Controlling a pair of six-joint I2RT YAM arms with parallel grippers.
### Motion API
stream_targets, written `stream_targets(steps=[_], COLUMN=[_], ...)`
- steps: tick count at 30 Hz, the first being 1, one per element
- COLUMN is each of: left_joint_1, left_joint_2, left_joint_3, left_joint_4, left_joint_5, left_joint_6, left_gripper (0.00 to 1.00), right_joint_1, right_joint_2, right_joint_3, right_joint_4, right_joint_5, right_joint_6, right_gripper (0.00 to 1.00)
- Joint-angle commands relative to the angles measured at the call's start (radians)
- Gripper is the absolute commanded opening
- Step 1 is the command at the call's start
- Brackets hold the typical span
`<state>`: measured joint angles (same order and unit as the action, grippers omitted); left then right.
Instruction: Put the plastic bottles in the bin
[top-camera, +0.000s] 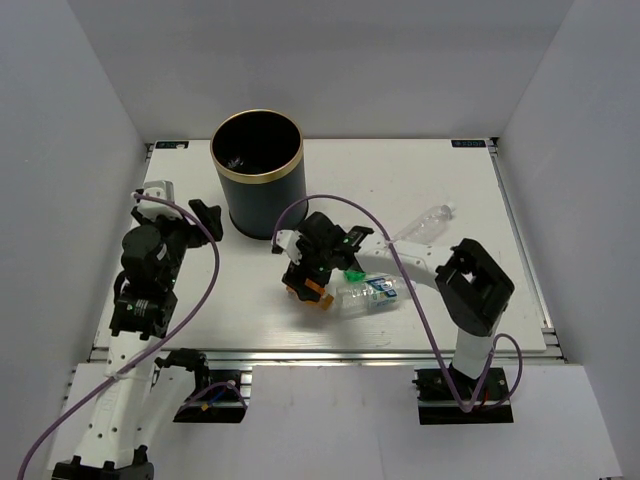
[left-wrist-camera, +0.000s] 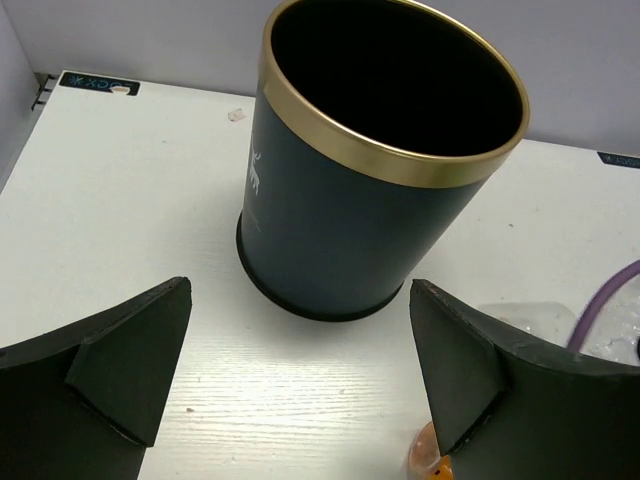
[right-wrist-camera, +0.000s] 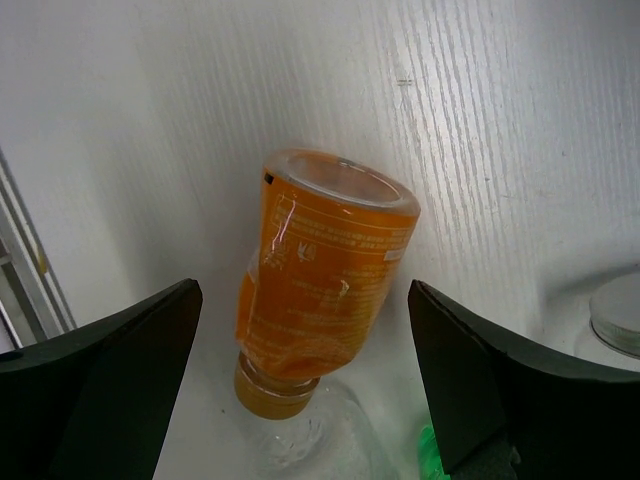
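The dark navy bin (top-camera: 256, 172) with a gold rim stands at the back left and fills the left wrist view (left-wrist-camera: 375, 190). My left gripper (top-camera: 203, 216) is open and empty, just left of the bin (left-wrist-camera: 300, 390). My right gripper (top-camera: 306, 277) is open over an orange bottle (top-camera: 311, 293) lying on the table. In the right wrist view the orange bottle (right-wrist-camera: 320, 275) lies between the spread fingers (right-wrist-camera: 305, 370), untouched. A clear bottle with a blue label (top-camera: 372, 292) and a green bottle (top-camera: 354, 274) lie just right of it. Another clear bottle (top-camera: 426, 225) lies farther back right.
The white table (top-camera: 430, 180) ends in a metal rail (top-camera: 330, 352) at the front. Purple cables (top-camera: 400, 270) run along both arms. A pale round object (right-wrist-camera: 620, 315) shows at the right edge of the right wrist view. Grey walls enclose the table.
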<state>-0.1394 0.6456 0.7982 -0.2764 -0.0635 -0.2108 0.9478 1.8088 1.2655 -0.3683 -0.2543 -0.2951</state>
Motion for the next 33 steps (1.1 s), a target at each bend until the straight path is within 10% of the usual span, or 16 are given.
stream_targets(steps=[1, 7, 10, 11, 20, 33], left_joint_1=[0.006, 0.006, -0.003, -0.003, -0.003, 0.006], left_joint_2=[-0.020, -0.056, -0.069, -0.078, -0.098, -0.152], left_joint_3=[0.006, -0.014, -0.024, -0.033, -0.042, -0.051], left_joint_4=[-0.006, -0.026, -0.035, -0.035, -0.035, -0.046], left_joint_5=[0.024, 0.024, 0.024, 0.024, 0.054, 0.045], left_joint_6=[0.001, 0.021, 0.021, 0.021, 0.039, 0.057], left_gripper=[1.00, 1.00, 1.00, 1.00, 1.00, 1.00], right_joint_1=[0.025, 0.071, 0.075, 0.078, 0.100, 0.063], right_joint_2=[0.050, 0.095, 0.092, 0.078, -0.146, -0.069], right_joint_3=[-0.011, -0.014, -0.005, -0.003, 0.169, 0.575], right_joint_4=[-0.014, -0.011, -0.007, -0.014, -0.046, 0.262], right_joint_5=[0.081, 0.128, 0.142, 0.141, 0.248, 0.486], right_joint_6=[0.008, -0.004, -0.006, -0.012, -0.192, -0.526], right_gripper=[0.90, 0.80, 0.26, 0.23, 0.22, 0.07])
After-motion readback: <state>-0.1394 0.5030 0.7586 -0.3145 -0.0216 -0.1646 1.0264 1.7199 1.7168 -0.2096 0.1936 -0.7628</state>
